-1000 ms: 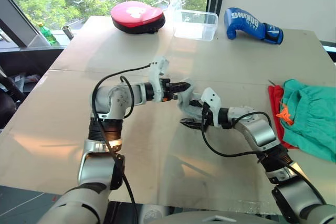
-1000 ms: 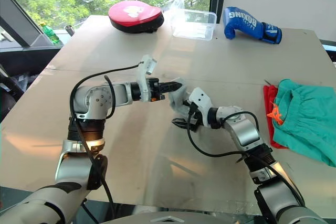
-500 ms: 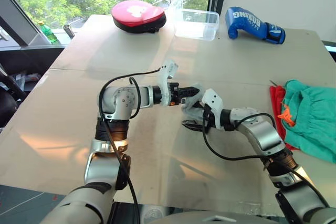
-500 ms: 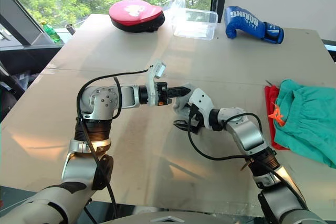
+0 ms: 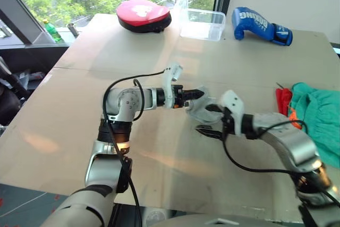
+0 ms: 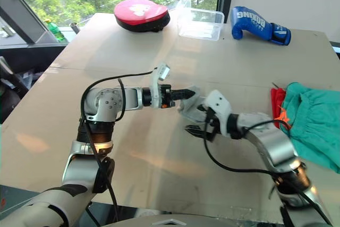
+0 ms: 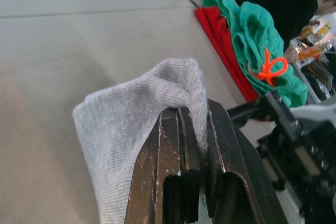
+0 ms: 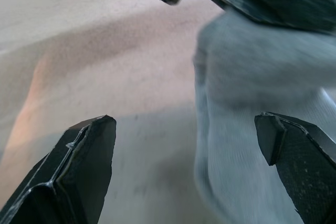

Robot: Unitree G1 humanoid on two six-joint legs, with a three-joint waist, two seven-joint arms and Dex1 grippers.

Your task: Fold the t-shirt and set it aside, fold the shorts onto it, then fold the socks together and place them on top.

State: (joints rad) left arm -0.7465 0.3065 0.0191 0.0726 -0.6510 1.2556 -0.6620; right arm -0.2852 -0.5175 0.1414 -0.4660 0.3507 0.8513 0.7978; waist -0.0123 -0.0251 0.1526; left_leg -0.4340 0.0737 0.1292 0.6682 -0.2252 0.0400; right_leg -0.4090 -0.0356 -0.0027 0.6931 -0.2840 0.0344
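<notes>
The grey socks [image 5: 199,111] hang just above the table centre as one soft bunch. My left gripper [image 5: 197,94] is shut on their upper fold, seen close up in the left wrist view, where the socks [image 7: 131,114] drape over the left gripper [image 7: 191,124]. My right gripper [image 5: 209,119] is open right beside them, its fingers [image 8: 79,171] spread wide with the socks [image 8: 252,82] hanging between them, closer to one finger. The teal shorts [image 5: 319,115] with the orange drawstring lie on the red t-shirt [image 5: 283,99] at the table's right edge.
Along the far edge sit a red-pink round pad [image 5: 143,14], a clear plastic container [image 5: 202,24] and a blue boxing glove [image 5: 260,25]. A green bottle [image 5: 50,30] stands beyond the table's left corner.
My left gripper has carried the socks a little to the right, up to the right gripper. The right arm has risen closer to the camera. The view itself has shifted slightly.
</notes>
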